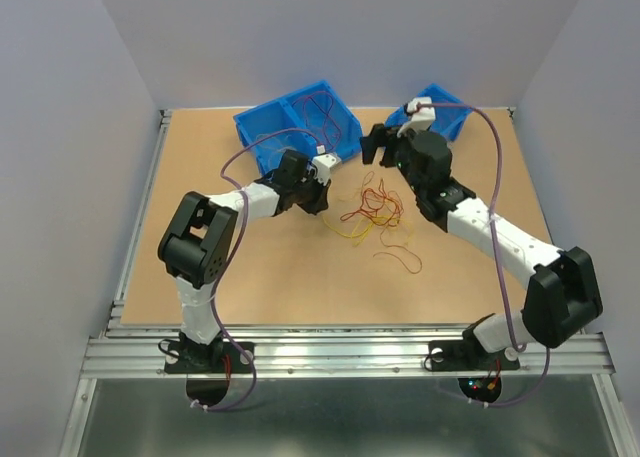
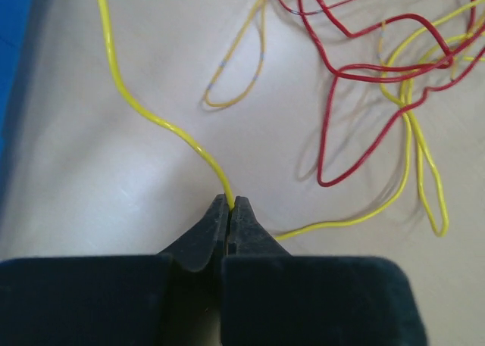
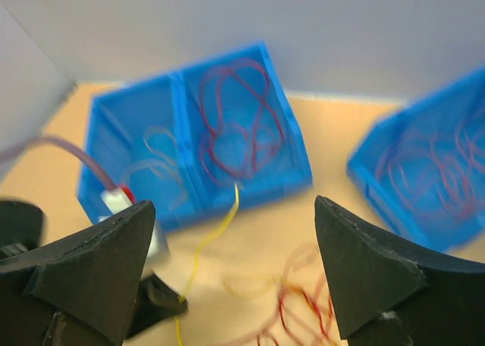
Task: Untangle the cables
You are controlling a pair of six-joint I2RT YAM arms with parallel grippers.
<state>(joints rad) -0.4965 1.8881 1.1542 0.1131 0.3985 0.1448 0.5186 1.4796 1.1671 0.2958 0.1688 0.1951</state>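
Observation:
The cables [image 1: 372, 212] lie as a loose red, yellow and orange tangle on the tan table between the arms. My left gripper [image 1: 327, 199] sits low at the tangle's left edge. In the left wrist view it [image 2: 230, 203] is shut on a yellow cable [image 2: 151, 117] that runs up and left, while red loops [image 2: 364, 73] lie to the right. My right gripper [image 1: 378, 145] hovers behind the tangle, raised off the table. Its jaws [image 3: 233, 204] stand wide open with nothing between them. Below them a yellow cable [image 3: 206, 238] reaches toward the bin.
A blue two-compartment bin [image 1: 262, 127] stands at the back centre with red cable in its right half [image 3: 239, 111]. A second blue bin [image 1: 452, 120] at the back right also holds red cable. One separate orange-red strand [image 1: 400, 253] lies nearer the front.

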